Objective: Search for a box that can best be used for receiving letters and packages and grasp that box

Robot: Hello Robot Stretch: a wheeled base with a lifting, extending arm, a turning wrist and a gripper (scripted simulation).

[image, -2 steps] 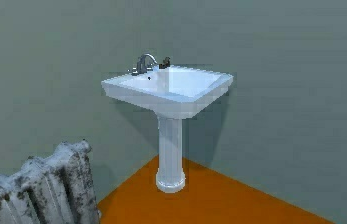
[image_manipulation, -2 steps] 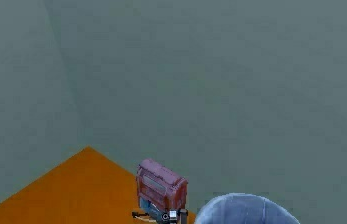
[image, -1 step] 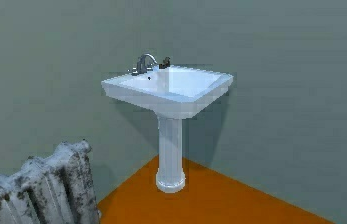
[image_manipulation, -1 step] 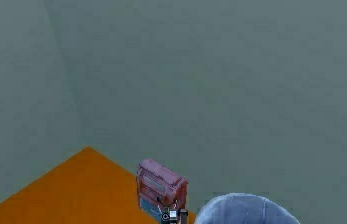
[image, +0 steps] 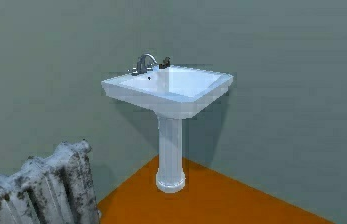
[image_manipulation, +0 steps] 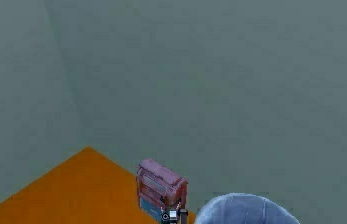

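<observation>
A reddish-brown box (image_manipulation: 161,184) with a ribbed top shows low in the arm side view, just left of the middle, against the orange floor (image_manipulation: 76,190). A bluish patch shows on its lower left side. Right under it, at the bottom edge, are small white squares with black marks and a dark bit of the gripper (image_manipulation: 168,213). The box covers the gripper's far end, so I cannot tell whether the gripper holds it or whether the box rests on something.
A white pedestal sink (image: 169,88) with a metal tap (image: 146,65) stands against grey-green walls in the forward view. A grey radiator (image: 41,188) sits at its lower left. A rounded blue-grey object (image_manipulation: 243,209) lies at the arm side view's bottom right.
</observation>
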